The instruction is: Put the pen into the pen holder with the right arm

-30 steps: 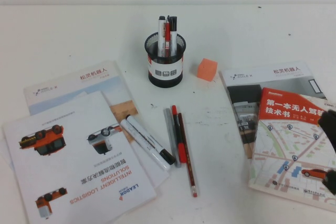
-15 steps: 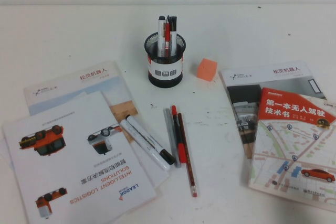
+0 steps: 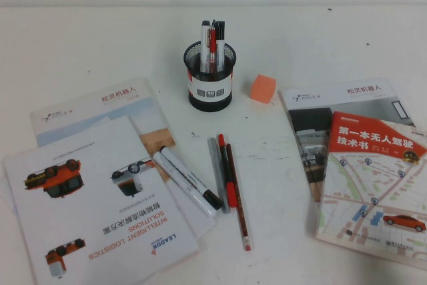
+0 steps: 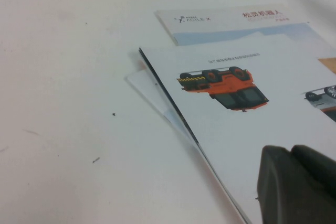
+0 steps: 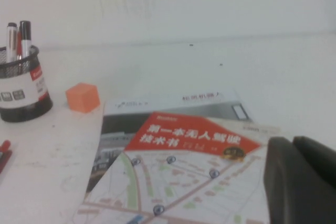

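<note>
Right hand [image 5: 302, 179] shows only in its wrist view, dark bulk over red-topped book [image 3: 373, 188] at bench [image 3: 93, 38] right; finger spread cannot tell. Left hand [image 4: 296, 184] likewise, over brochure [image 3: 100, 201] printed "LEADOR INTELLIGENT LOGISTICS SOLUTIONS", bench left; cannot tell. Pen [image 3: 219, 34] stands upright in pen holder [image 3: 210, 76], far centre, among about four pens. Two thick markers [image 3: 187, 180], grey pen [image 3: 218, 175], two red pens [image 3: 230, 185] lie loose near centre. One orange cube [image 3: 263, 88] right of holder. Third booklet [image 3: 313, 98] reads "AGILE·X".
</note>
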Robot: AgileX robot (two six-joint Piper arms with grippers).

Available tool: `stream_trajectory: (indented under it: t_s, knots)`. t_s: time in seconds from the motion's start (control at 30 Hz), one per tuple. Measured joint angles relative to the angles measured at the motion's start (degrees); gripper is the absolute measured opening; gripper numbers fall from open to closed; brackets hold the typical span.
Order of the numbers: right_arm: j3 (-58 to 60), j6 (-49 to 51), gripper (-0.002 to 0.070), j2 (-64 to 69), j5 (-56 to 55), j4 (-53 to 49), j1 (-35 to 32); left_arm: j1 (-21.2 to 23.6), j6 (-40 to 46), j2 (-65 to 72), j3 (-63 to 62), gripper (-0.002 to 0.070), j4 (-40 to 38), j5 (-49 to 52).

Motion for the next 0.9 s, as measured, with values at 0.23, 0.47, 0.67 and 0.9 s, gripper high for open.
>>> stream_trajectory:
  t_s: [0.23,0.47,0.67,0.9]
  knots:
    - [0.0,19.1,-0.0019,-4.3,11.7,-18.6,-0.9,0.0,0.0,0.0,0.0,-0.0003,0.0,0.0]
    - [0.3,20.7,-0.0019,-4.3,16.7,-20.7,-1.4,0.0,0.0,0.0,0.0,-0.0003,0.0,0.0]
    - [0.3,20.8,-0.0019,-4.3,16.7,-21.0,-1.4,0.0,0.0,0.0,0.0,-0.0003,0.0,0.0]
    - [0.3,20.8,-0.0019,-4.3,16.7,-21.0,-1.4,0.0,0.0,0.0,0.0,-0.0003,0.0,0.0]
